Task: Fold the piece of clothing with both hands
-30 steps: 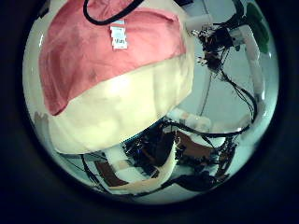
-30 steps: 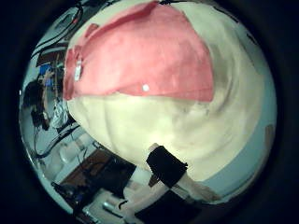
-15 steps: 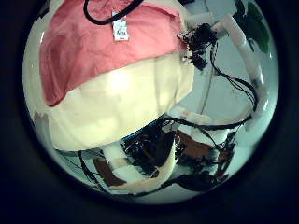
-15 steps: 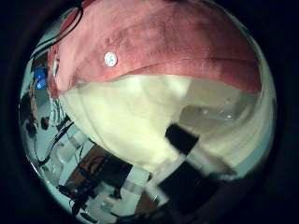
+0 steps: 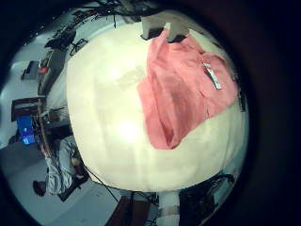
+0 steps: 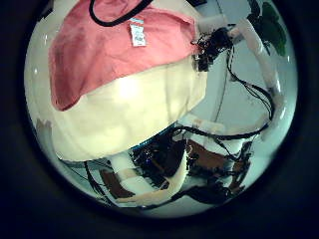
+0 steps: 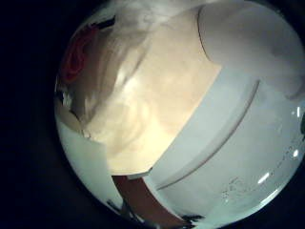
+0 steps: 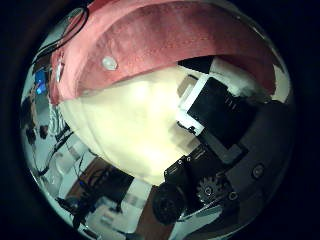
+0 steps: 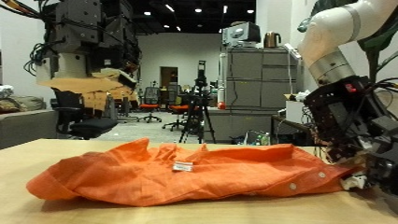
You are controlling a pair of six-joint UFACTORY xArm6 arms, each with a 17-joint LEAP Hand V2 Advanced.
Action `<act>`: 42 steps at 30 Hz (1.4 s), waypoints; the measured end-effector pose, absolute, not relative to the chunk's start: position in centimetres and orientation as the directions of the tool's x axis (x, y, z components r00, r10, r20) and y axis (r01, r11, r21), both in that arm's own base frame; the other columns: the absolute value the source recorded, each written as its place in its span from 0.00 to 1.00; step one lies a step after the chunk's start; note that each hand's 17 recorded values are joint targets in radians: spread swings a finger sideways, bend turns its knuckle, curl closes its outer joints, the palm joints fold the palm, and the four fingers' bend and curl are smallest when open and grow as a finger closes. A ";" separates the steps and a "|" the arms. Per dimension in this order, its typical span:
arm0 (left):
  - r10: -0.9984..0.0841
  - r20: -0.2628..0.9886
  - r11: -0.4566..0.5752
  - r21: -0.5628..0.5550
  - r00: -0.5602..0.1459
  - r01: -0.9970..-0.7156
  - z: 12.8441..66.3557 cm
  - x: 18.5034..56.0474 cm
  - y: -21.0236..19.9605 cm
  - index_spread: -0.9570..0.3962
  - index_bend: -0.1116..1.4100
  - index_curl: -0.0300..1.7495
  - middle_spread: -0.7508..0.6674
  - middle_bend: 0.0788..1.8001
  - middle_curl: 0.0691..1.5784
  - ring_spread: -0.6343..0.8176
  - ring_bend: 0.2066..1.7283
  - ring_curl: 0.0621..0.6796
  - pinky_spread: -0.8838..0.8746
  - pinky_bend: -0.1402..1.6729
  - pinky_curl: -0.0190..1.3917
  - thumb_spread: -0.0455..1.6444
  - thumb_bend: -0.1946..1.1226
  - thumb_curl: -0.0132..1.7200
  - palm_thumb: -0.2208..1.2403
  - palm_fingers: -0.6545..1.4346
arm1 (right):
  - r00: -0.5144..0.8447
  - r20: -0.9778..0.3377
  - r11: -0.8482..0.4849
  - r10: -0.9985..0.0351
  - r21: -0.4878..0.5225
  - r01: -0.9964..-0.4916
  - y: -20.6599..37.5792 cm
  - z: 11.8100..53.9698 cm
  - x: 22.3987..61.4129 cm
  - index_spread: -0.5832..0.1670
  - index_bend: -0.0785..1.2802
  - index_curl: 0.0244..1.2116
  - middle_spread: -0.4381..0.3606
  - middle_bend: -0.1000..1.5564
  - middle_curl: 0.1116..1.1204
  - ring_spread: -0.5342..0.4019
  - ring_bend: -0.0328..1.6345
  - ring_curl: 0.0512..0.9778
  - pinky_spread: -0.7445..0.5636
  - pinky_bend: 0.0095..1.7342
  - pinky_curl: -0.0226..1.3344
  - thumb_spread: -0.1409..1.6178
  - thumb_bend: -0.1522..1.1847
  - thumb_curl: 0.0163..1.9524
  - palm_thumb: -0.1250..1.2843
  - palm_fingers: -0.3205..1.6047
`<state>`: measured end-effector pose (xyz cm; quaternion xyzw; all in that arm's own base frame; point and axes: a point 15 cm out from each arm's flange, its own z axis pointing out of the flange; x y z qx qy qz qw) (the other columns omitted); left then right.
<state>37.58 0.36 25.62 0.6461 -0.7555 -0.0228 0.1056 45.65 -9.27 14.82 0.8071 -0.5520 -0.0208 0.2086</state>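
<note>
The right robot hand (image 9: pixel 361 149), fingers curling beside the orange shirt's (image 9: pixel 187 173) buttoned edge without a confirmed grip, could snag only one layer, dragging it crooked across the counter (image 9: pixel 49 213).

Orange button-up shirt (image 9: pixel 187 171), crumpled and spread lengthwise across the pale wooden table (image 9: pixel 37 213). White label (image 9: pixel 184 167) showing on top near the middle, white buttons (image 9: pixel 295 185) along the front placket, folds bunched at one end.
</note>
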 end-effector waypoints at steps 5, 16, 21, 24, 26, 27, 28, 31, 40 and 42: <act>-0.982 0.128 0.159 0.172 -0.137 -0.972 25.6 37.6 0.8 0.76 0.19 0.19 0.81 0.06 0.12 0.84 0.11 0.24 0.82 0.19 0.24 0.59 0.13 0.18 0.22 0.31 | 0.360 0.216 -0.298 -0.908 0.273 -0.915 -11.0 16.1 44.6 0.34 0.72 0.59 0.36 0.74 0.57 0.31 0.75 0.55 0.25 0.61 0.45 0.65 0.15 0.24 0.86 0.84; -0.987 0.123 0.122 0.173 -0.101 -0.977 25.5 37.2 3.7 0.76 0.19 0.20 0.80 0.06 0.12 0.84 0.11 0.25 0.81 0.19 0.24 0.60 0.13 0.18 0.21 0.30 | 0.274 0.298 -0.269 -0.914 0.062 -0.961 -13.3 26.0 43.9 0.41 0.81 0.66 0.39 0.81 0.63 0.34 0.82 0.61 0.31 0.69 0.52 0.69 0.13 0.28 0.88 0.77; -0.987 0.128 0.120 0.177 -0.098 -0.977 25.2 36.9 4.1 0.76 0.19 0.20 0.80 0.06 0.12 0.84 0.11 0.26 0.81 0.19 0.24 0.60 0.13 0.18 0.21 0.30 | 0.281 0.331 -0.302 -0.901 -0.011 -0.953 -11.5 30.1 43.9 0.42 0.82 0.67 0.38 0.82 0.64 0.34 0.82 0.62 0.32 0.70 0.52 0.70 0.10 0.29 0.86 0.77; -0.987 0.136 0.112 0.173 -0.089 -0.979 24.7 36.8 4.6 0.76 0.18 0.20 0.80 0.06 0.12 0.84 0.11 0.26 0.81 0.19 0.24 0.60 0.13 0.18 0.21 0.30 | 0.336 0.344 -0.373 -0.877 -0.046 -0.927 -7.5 32.3 44.4 0.43 0.83 0.67 0.38 0.82 0.64 0.34 0.82 0.62 0.32 0.70 0.52 0.70 0.11 0.30 0.86 0.77; -0.986 0.139 0.115 0.170 -0.091 -0.979 24.5 36.8 4.6 0.76 0.18 0.19 0.80 0.06 0.12 0.84 0.11 0.26 0.81 0.20 0.24 0.60 0.13 0.18 0.21 0.30 | 0.374 0.350 -0.420 -0.859 -0.062 -0.905 -4.8 33.4 44.9 0.43 0.83 0.67 0.38 0.81 0.64 0.34 0.83 0.62 0.32 0.70 0.52 0.69 0.10 0.30 0.85 0.77; -0.986 0.140 0.113 0.170 -0.089 -0.979 24.5 36.8 4.9 0.76 0.18 0.19 0.80 0.06 0.12 0.84 0.11 0.26 0.81 0.20 0.24 0.60 0.13 0.18 0.21 0.30 | 0.387 0.354 -0.439 -0.851 -0.074 -0.896 -3.5 34.3 45.2 0.44 0.83 0.67 0.38 0.81 0.64 0.34 0.83 0.62 0.32 0.70 0.52 0.69 0.10 0.30 0.85 0.77; -0.986 0.141 0.110 0.169 -0.087 -0.979 24.4 36.7 5.0 0.75 0.18 0.19 0.80 0.06 0.12 0.84 0.11 0.26 0.81 0.20 0.24 0.60 0.13 0.18 0.21 0.30 | 0.400 0.358 -0.456 -0.844 -0.087 -0.886 -2.1 35.3 45.5 0.44 0.83 0.67 0.38 0.81 0.64 0.34 0.83 0.62 0.32 0.70 0.52 0.69 0.10 0.30 0.85 0.77; -0.986 0.147 0.106 0.170 -0.081 -0.980 24.4 36.6 5.0 0.75 0.18 0.19 0.80 0.06 0.12 0.84 0.11 0.26 0.81 0.20 0.24 0.60 0.13 0.18 0.21 0.30 | 0.432 0.360 -0.492 -0.827 -0.091 -0.866 1.0 36.7 45.9 0.44 0.83 0.67 0.38 0.81 0.64 0.34 0.83 0.61 0.32 0.70 0.52 0.69 0.10 0.31 0.84 0.77; -0.984 0.163 0.092 0.166 -0.064 -0.982 24.3 36.0 6.3 0.75 0.18 0.19 0.80 0.06 0.12 0.84 0.11 0.27 0.81 0.20 0.24 0.60 0.13 0.18 0.20 0.30 | 0.542 0.351 -0.609 -0.764 -0.113 -0.785 11.1 37.5 48.1 0.44 0.83 0.67 0.38 0.81 0.64 0.34 0.83 0.61 0.32 0.70 0.51 0.68 0.10 0.32 0.84 0.78; -0.985 0.166 0.082 0.161 -0.055 -0.984 24.3 35.8 7.0 0.75 0.18 0.19 0.80 0.06 0.12 0.84 0.11 0.27 0.81 0.20 0.24 0.60 0.13 0.18 0.20 0.30 | 0.567 0.346 -0.635 -0.748 -0.120 -0.764 13.9 37.5 48.3 0.44 0.84 0.66 0.38 0.81 0.64 0.34 0.83 0.60 0.32 0.70 0.51 0.68 0.10 0.32 0.83 0.78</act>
